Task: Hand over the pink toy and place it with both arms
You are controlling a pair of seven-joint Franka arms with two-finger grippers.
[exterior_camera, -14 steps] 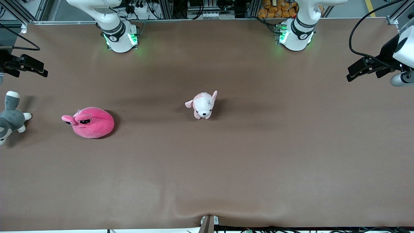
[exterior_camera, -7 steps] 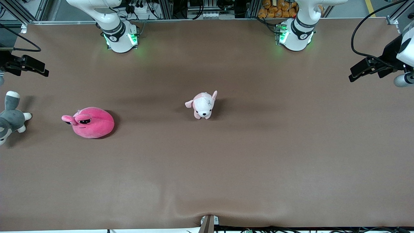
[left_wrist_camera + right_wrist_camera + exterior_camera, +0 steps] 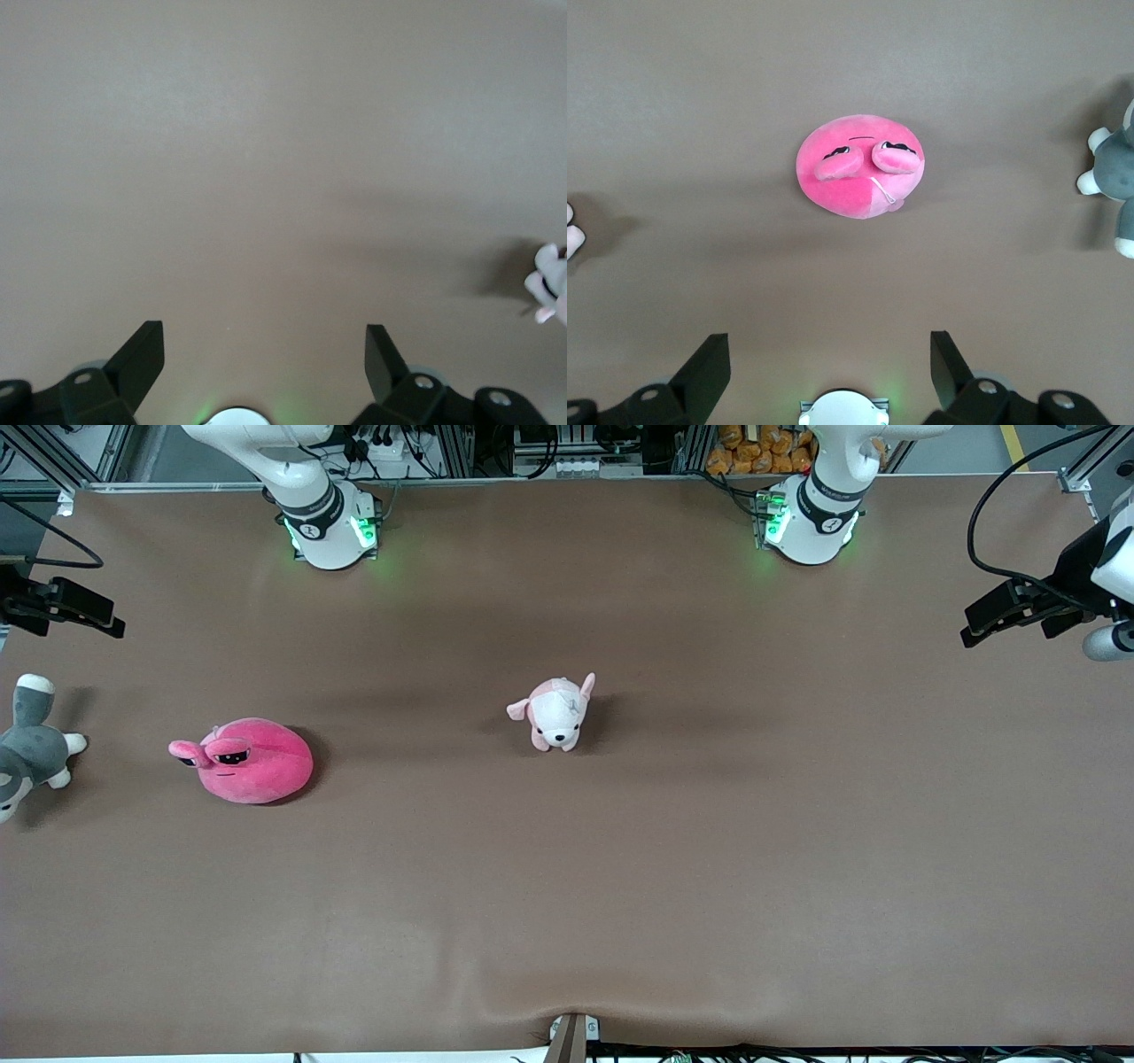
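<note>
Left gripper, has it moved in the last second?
Yes. The left gripper has drifted toward the table's end edge and slightly toward the bases, open, holding nothing.

Brown table (image 3: 673,868): pink toy (image 3: 252,763), puppy plush (image 3: 555,713), grey plush (image 3: 31,748).

Bench (image 3: 673,886): brown matte cover, edge to edge, a slight ripple at the edge nearest the front camera.
Bracket (image 3: 571,1036): small metal piece at that ripple.
Frame (image 3: 496,447): aluminium rails and tangled cables past the top edge.
Orange heap (image 3: 762,447): piled among those rails.
Light: soft and even, faint shadows on the cover.
</note>
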